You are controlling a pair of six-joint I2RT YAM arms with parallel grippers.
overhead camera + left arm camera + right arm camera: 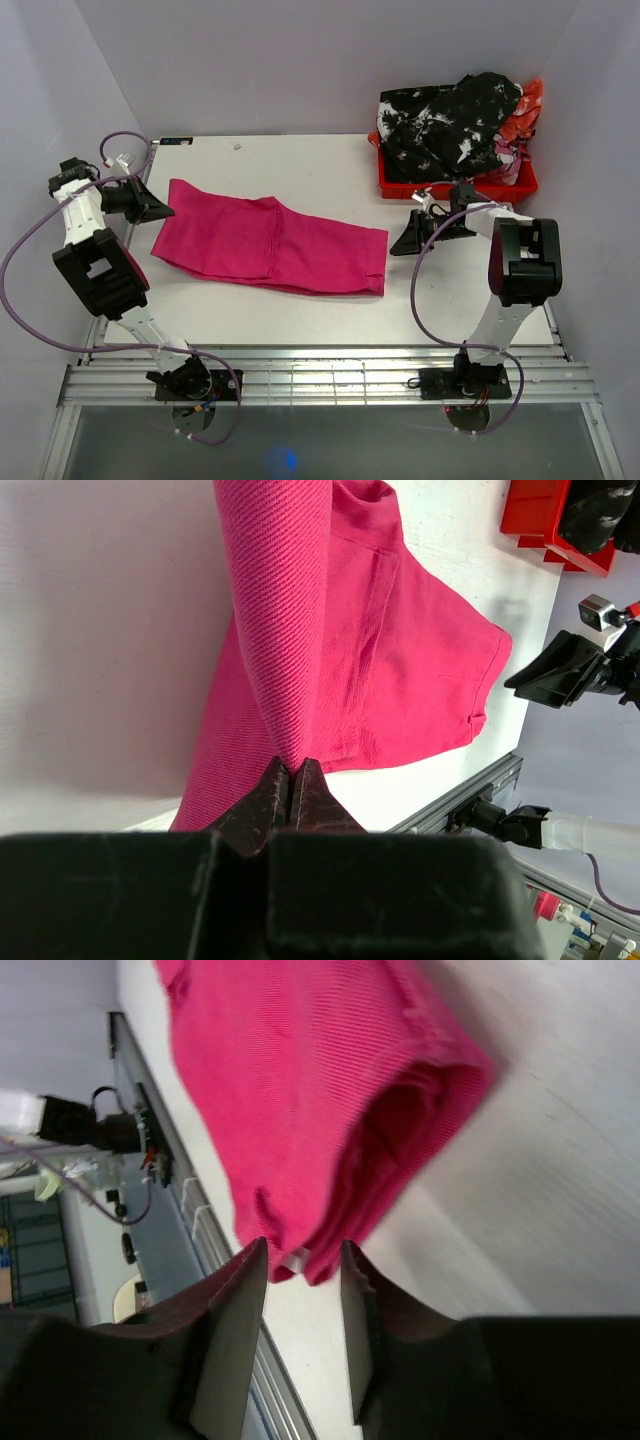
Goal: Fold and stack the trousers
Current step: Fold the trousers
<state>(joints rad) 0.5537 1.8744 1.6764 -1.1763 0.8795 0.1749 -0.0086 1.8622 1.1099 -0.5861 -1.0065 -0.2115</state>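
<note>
The magenta-pink trousers (pixel 270 245) lie folded across the middle of the white table (pixel 300 165), their left end held up off it. My left gripper (pixel 165 212) is at their left end. In the left wrist view it (pixel 290 770) is shut on a raised ridge of the trousers (pixel 350 630), the cloth pulled up into the tips. My right gripper (pixel 395 245) hovers at the trousers' right end. The right wrist view is blurred; there the gripper (pixel 303 1260) is open, and the near corner of the trousers (pixel 290 1090), with its small white tag, lies right at the fingertips, not pinched.
A red crate (pixel 455 187) stands at the back right, heaped with black-and-white and orange clothing (pixel 450 125), just behind the right arm. An aluminium rail (pixel 320 380) runs along the near table edge. Grey walls close in on both sides.
</note>
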